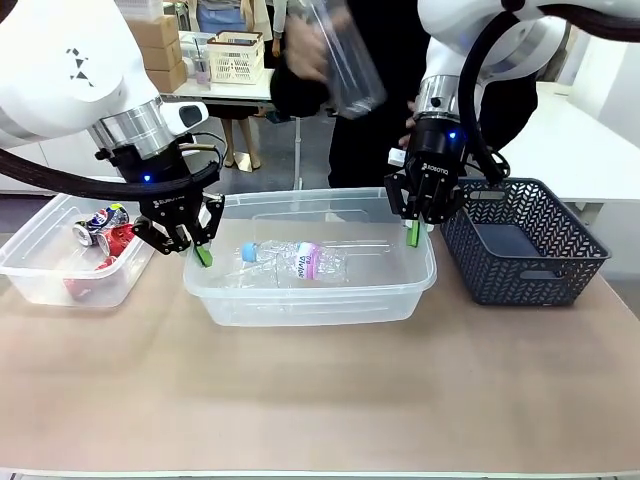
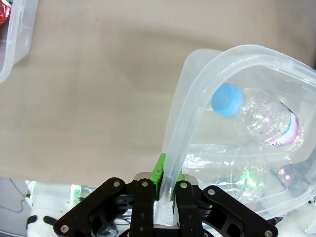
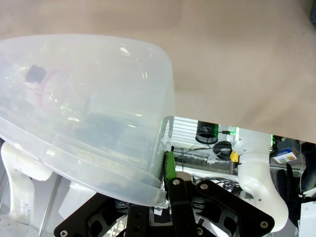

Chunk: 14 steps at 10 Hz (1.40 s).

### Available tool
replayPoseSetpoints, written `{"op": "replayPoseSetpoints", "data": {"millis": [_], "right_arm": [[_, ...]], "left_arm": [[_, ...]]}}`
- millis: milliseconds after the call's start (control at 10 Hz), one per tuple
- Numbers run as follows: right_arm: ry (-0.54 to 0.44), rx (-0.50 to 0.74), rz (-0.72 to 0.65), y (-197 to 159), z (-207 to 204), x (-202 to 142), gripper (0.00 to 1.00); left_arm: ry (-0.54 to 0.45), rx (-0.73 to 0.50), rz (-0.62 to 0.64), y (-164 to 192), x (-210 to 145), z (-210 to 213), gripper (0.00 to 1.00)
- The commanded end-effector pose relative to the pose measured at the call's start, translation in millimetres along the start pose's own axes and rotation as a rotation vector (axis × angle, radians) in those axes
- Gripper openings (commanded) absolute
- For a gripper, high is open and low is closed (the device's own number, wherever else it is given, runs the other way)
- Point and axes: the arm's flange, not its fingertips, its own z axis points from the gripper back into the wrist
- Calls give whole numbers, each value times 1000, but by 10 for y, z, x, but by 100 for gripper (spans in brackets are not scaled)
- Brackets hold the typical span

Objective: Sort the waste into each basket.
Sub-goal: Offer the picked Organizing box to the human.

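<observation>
Front view shows you a tan tabletop [image 1: 320,400] in a cluttered room: your left gripper [image 1: 203,255] and right gripper [image 1: 413,235] each clamp the middle tub [image 1: 310,300] by its rim, bottles [image 1: 295,262] inside; a few cans [image 1: 103,232] lie in the left tub [image 1: 40,275].

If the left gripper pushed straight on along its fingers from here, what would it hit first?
The left gripper is already shut on the rim of the clear tub, pointing down. Past the rim, the bare tabletop looks like the next thing, though the depth is hard to judge.
</observation>
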Motion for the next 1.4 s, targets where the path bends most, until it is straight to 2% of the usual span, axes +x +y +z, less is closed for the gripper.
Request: {"op": "replayPoseSetpoints", "data": {"millis": [0,1300], "right_arm": [[-4,9,9,32,-6,-34,5],[-4,9,9,32,-6,-34,5]], "left_arm": [[-15,-7,17,25,-1,24,6],[-15,-7,17,25,-1,24,6]]}}
